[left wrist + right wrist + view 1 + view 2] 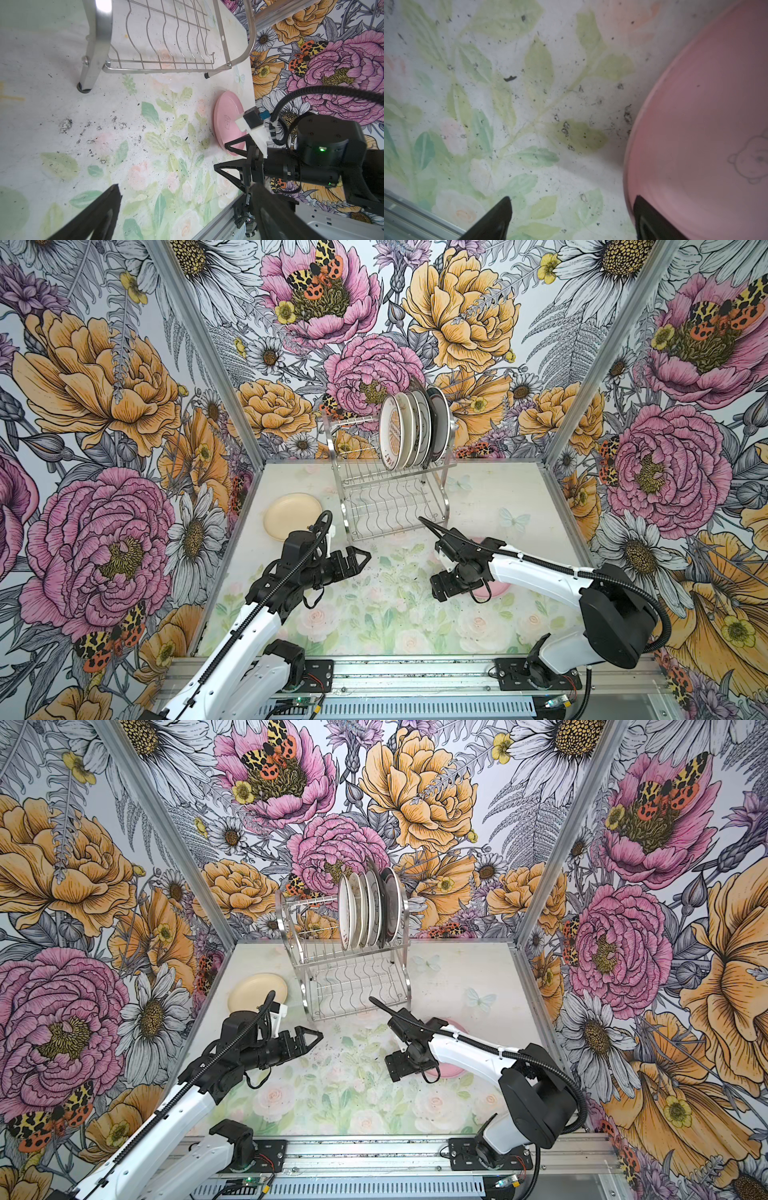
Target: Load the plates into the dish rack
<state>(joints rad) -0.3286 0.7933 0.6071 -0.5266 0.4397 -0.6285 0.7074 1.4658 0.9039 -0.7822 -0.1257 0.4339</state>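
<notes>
Right arm is reaching for the pink plate (695,124) lying on the bench (374,614) near the dish rack (395,497).
Right jaws are gaping empty astride its rim, left jaws hanging wide open and empty; the next move probably calls for pinching that rim.

Top pair overhead, facing down; wrist views close, share pink plate (228,122) (699,128).

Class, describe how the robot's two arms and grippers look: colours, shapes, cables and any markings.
Both the left arm and right arm have white shells with black joint housings. A black ribbed cable hose runs along each. The left gripper and right gripper are black, with hollow triangular fingers. A small green light glows on the right arm's wrist housing.
</notes>
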